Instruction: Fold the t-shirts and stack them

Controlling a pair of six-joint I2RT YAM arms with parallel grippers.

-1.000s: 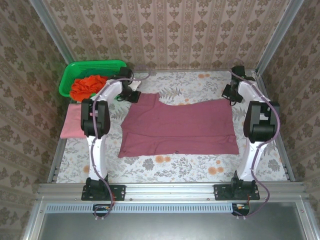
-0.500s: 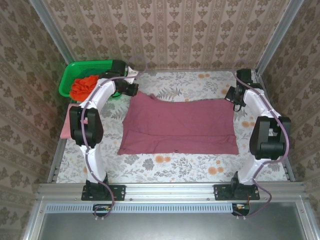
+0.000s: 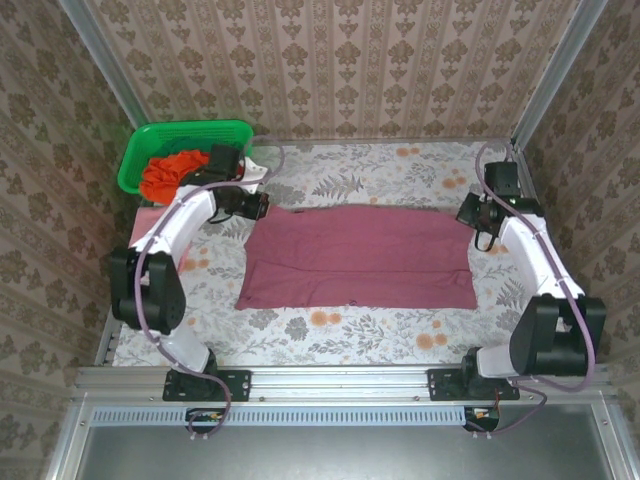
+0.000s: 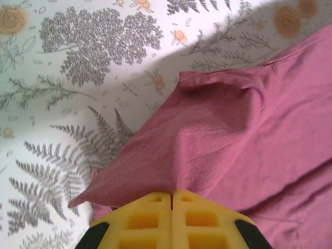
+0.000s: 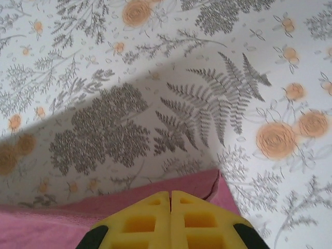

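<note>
Maroon t-shirt (image 3: 360, 258) is partly folded mid-table (image 3: 350, 330). Left gripper (image 4: 171, 195) has its jaws fully together, pinching the shirt's far-left corner. Right gripper (image 5: 170, 193) is likewise closed at the far-right corner, apparently nipping the hem. Orange and red shirts (image 3: 165, 172) are bunched in the green basket (image 3: 190, 128) at the table's far-left corner.

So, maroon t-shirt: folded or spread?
Partly folded. The maroon t-shirt lies partly flat, but the left gripper and right gripper pinch its far corners, raised off the table.
</note>
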